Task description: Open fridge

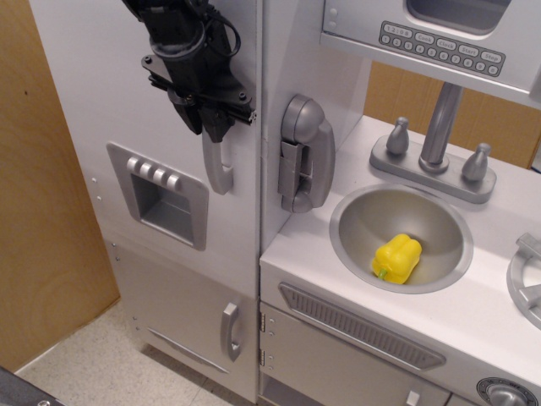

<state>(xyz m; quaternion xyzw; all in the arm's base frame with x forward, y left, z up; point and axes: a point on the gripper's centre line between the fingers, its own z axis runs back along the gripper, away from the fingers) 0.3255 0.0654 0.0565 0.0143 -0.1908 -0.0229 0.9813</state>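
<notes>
Silver-grey panels fill most of what we see: the fridge (144, 169) stands tall from about nine o'clock up to twelve, its large door shut flush against the frame, with the recessed dispenser panel (162, 196) set in its lower half. Next in size, the counter (473, 313) spreads across four o'clock, and sunk into it is the round sink (363, 220). At two o'clock the microwave panel (439, 38) hangs over the counter, and below the counter edge, near five o'clock, sits the vented drawer (359, 326). We see the black gripper (205, 127) at eleven o'clock, pressed up to the top of the door handle (218, 165); its fingers have closed in near each other around the upper end of that curved handle, though we cannot tell whether they actually clamp it. Just right of the door hangs the grey toy phone (304, 152). The faucet (438, 127) rises at two o'clock behind the sink. Smallest, a yellow pepper (396, 258) lies in the sink basin, and the short lower handle (230, 331) sits at six o'clock.
</notes>
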